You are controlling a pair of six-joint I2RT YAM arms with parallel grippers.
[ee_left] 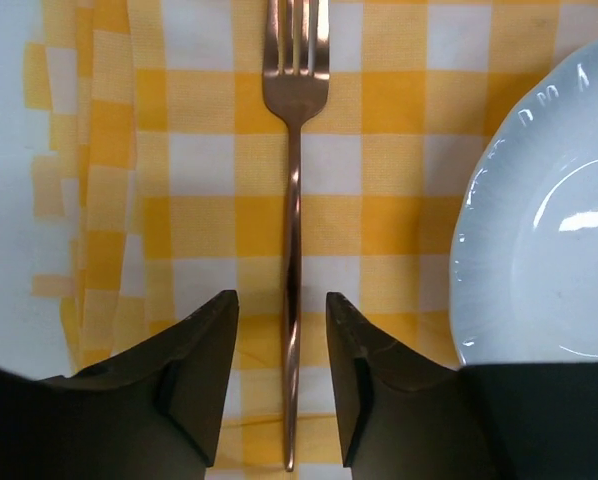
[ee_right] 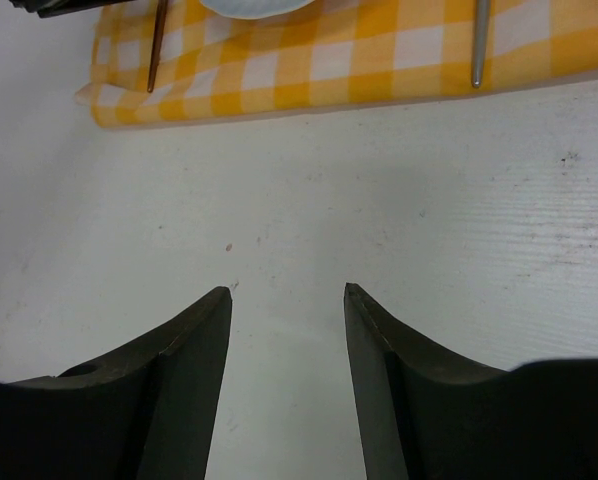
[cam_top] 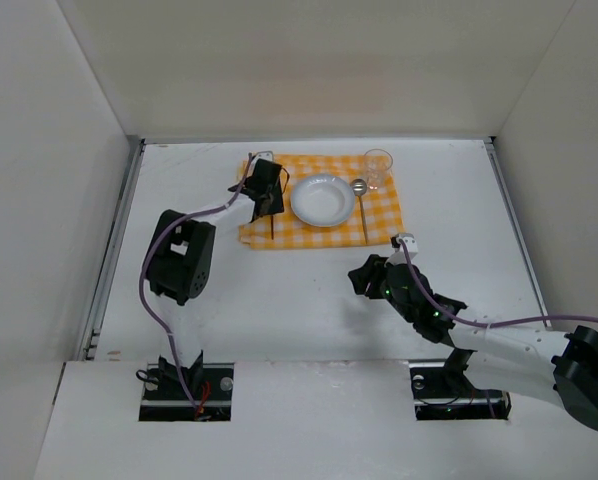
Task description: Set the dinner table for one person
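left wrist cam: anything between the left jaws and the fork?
Nothing visible. The fork lies flat on the checked mat, its handle running between the open jaws of the left gripper, with mat showing on both sides. The plate sits off to the right, clear of the fork.

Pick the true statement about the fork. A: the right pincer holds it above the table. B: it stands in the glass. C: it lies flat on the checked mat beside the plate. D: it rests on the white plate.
C: the fork lies flat on the checked mat, next to the plate. Its handle runs between the fingers of the left pincer, which stand clear of it on both sides.
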